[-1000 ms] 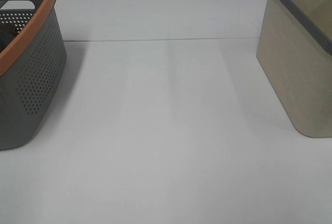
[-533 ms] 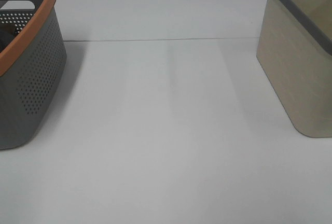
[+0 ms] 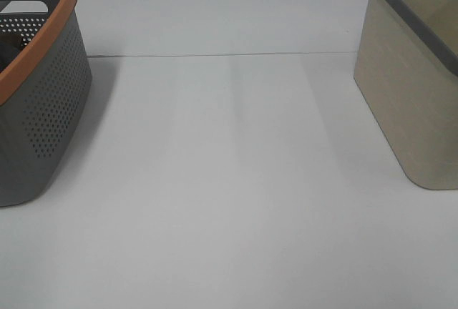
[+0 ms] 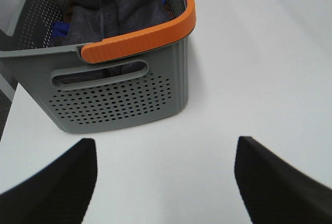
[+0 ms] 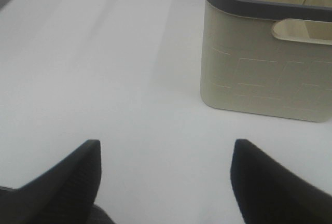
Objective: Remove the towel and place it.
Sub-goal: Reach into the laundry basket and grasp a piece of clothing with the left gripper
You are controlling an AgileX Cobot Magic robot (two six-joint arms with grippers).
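Partly behind basket (image 4: 119,99) wall, dark towel (image 4: 106,14).

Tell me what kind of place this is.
Probably a robot test bench set up for laundry sorting: a plain white tabletop, a grey perforated plastic basket with an orange rim holding dark fabrics, and a beige plastic bin with a dark grey rim.

Dot-perforated grey basket (image 3: 54,119), orange rim. Faintly lined beige basket (image 3: 404,101), dark grey rim. White table (image 3: 229,194). Dark grey towel (image 4: 116,14), blue scraps.
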